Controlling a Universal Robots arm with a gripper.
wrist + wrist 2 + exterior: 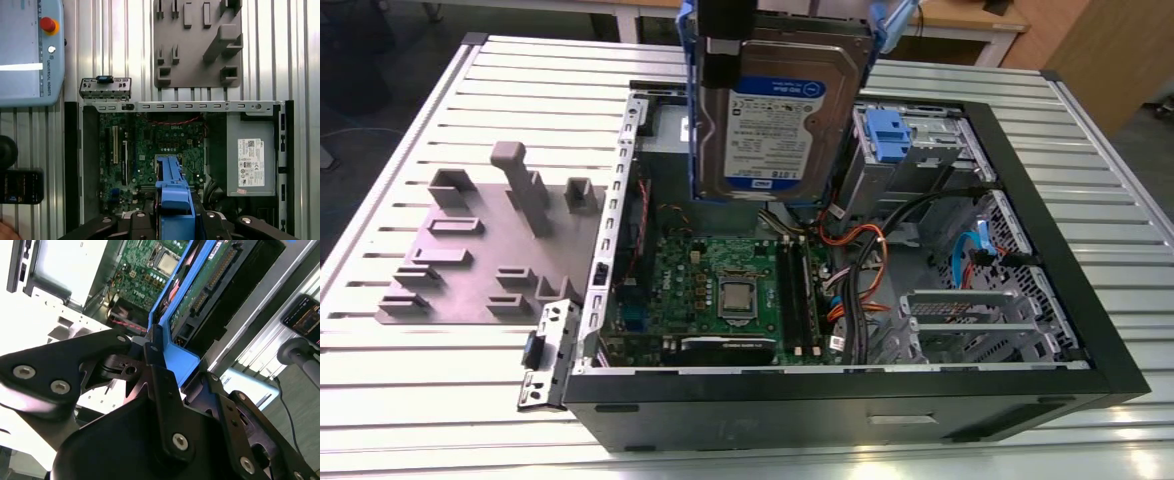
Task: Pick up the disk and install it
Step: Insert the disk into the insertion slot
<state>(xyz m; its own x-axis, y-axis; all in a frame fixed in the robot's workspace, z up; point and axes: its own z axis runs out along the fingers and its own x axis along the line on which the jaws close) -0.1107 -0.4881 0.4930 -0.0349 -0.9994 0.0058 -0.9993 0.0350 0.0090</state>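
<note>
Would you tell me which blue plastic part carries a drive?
The one framing the disk, held above the case; the blue latch inside carries none.

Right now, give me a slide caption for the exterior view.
Gripper holds the blue-bracketed hard drive above the open computer case.

A: Bench [427, 380]?
B: Ribbed bare metal, dull sheen.
A: Disk [774, 110]?
B: Silvery metal body, glossy paper label, bright blue plastic frame.
A: Hand [175, 362]?
B: Matt black parts, shiny screw heads.
A: Computer case [854, 400]?
B: Matt black shell, perforated bare sheet metal inside, around a green motherboard [720, 290].
A: Fixture plate [480, 260]?
B: Matt grey, plastic-looking.
</note>
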